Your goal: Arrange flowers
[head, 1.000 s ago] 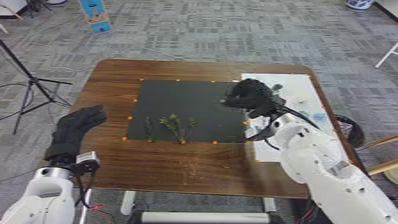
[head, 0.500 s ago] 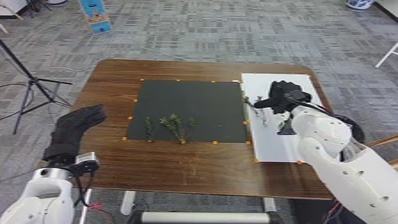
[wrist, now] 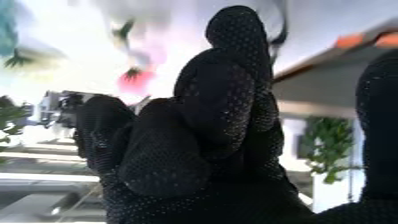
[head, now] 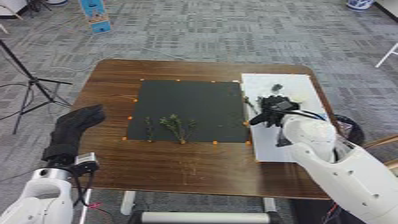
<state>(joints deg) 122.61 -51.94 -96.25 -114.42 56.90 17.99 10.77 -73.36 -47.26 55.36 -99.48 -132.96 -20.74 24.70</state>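
In the head view, leafy green sprigs (head: 178, 128) lie near the front edge of the black mat (head: 188, 102). My right hand (head: 274, 112) is over the white board (head: 271, 153), its fingers curled, hiding part of it. Beyond that hand, a small dark bloom (head: 276, 87) and a pale yellow flower (head: 304, 95) lie on the board. My left hand (head: 80, 121) is open at the table's left side. The right wrist view has my right hand (wrist: 209, 110) with its fingers curled closed, a pink flower (wrist: 137, 80) and green leaves (wrist: 329, 142).
The brown table (head: 178, 167) has small orange markers around the mat and board. A black tripod (head: 34, 77) stands on the floor at the left. Wooden chair parts (head: 384, 166) are at the right, near the table's edge.
My right hand has moved from the mat's right edge across to the board, then back a little nearer the robot. More of the board's far flowers show. The left hand has stayed still.
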